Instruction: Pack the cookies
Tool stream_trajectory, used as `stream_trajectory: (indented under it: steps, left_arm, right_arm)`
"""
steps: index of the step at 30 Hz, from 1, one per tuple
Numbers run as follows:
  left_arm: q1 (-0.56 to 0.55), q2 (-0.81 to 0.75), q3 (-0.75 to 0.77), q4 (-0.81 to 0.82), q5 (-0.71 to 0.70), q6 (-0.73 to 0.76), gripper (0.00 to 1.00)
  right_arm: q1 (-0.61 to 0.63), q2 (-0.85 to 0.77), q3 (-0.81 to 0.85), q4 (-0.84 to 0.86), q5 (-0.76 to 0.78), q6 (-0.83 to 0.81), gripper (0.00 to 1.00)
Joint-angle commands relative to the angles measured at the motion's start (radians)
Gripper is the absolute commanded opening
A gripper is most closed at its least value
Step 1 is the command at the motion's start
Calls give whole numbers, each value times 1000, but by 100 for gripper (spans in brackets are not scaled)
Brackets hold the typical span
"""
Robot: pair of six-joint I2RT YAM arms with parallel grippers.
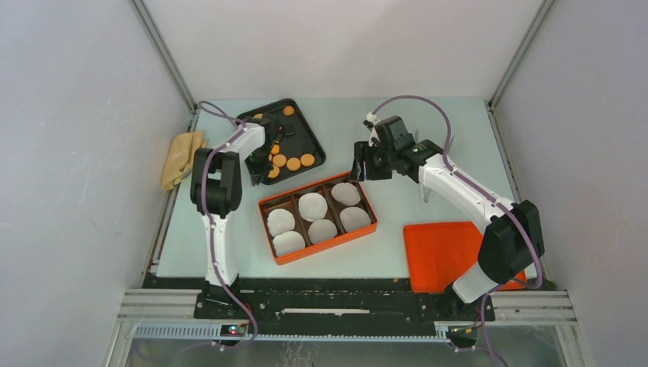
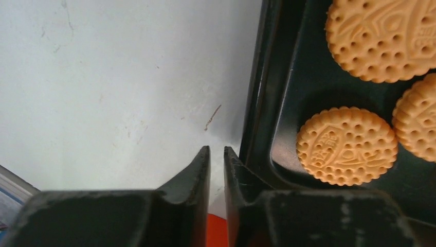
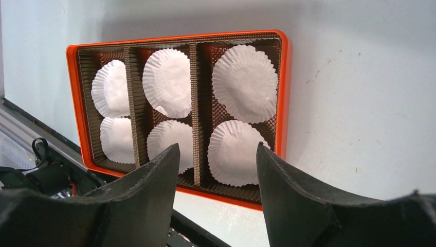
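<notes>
From above, the cookies (image 1: 293, 162) all lie in the black tray (image 1: 306, 138) at eleven o'clock. The orange box (image 1: 328, 243) mid-bench holds only paper liners (image 1: 312, 205), so nothing is packed yet.

Left wrist: my left tool (image 2: 216, 150) is nearly together and empty at the tray's rim.

Right wrist: my right tool (image 3: 217, 147) is apart and empty.

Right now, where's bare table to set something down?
Far right corner of the table; far strip between black tray and right gripper; gap between orange box and orange lid. Crowded where the left gripper sits between tray and box.
</notes>
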Motion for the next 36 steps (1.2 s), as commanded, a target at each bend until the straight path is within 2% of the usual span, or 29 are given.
stream_trajectory:
  steps: [1, 3, 8, 15, 23, 26, 31, 33, 36]
  left_arm:
    - [-21, -79, -15, 39, 10, 2, 30]
    - [-34, -135, -63, 80, 23, -2, 38]
    - [-25, -262, -175, 199, 70, -37, 45]
    - [-10, -189, -121, 213, 122, -33, 43]
    - [-9, -102, -57, 175, 116, -34, 39]
    - [-9, -82, -25, 169, 129, -32, 29]
    - [-24, -36, 41, 153, 168, -20, 5]
    - [-43, -21, 67, 160, 204, -8, 0]
    - [-98, 15, 144, 152, 254, 19, 0]
  right_arm:
    - [-2, -32, -1, -6, -15, -18, 65]
    - [-2, -31, -1, -6, -21, -21, 65]
    - [-1, -31, -2, -2, -36, -25, 65]
    - [1, -29, -3, -5, -57, -28, 65]
    - [-3, -37, -3, -6, -59, -30, 65]
    - [-2, -37, -7, -4, -58, -28, 65]
    - [-2, -46, -12, 0, -49, -26, 65]
    - [-3, -46, -14, 2, -40, -26, 65]
    - [-6, -37, -16, 4, -29, -23, 65]
